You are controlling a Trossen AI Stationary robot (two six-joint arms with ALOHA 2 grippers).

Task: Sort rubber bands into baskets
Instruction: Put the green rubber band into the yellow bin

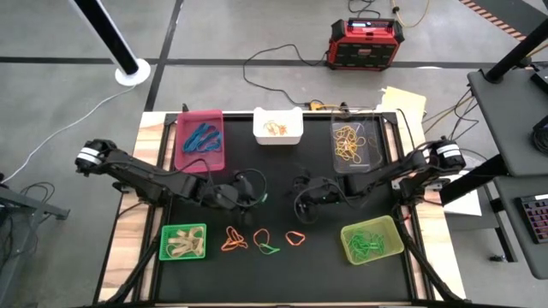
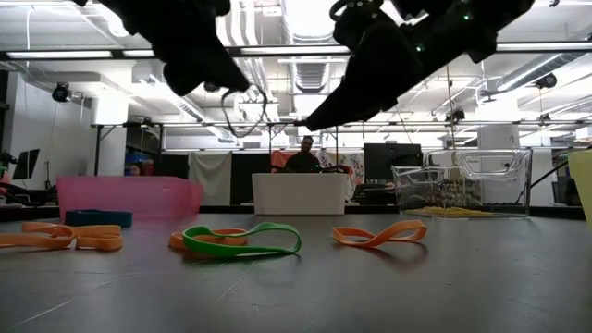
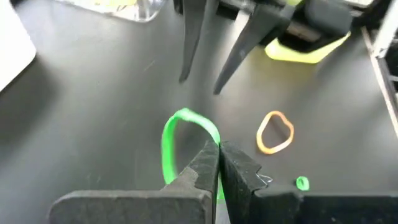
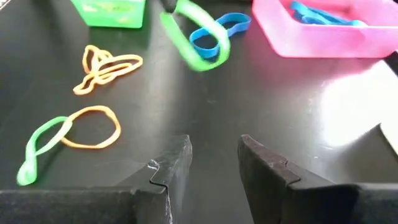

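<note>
The left gripper (image 3: 217,163) hung over mid-table, fingers closed on a green rubber band (image 3: 177,140). The right gripper (image 4: 214,158) faced it nearby, fingers parted and empty. A handover probably suited: steady the loop, then carry it to the yellow-green basket (image 1: 373,240) at near right.

Bright even overhead light, ceiling strip lamps (image 2: 305,23) glaring in low view, wrist views motion-blurred, soft faint shadows

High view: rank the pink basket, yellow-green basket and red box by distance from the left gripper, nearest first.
1. Pink basket, back left of the left gripper.
2. Yellow-green basket, front right.
3. Red box, floor beyond the table.
</note>
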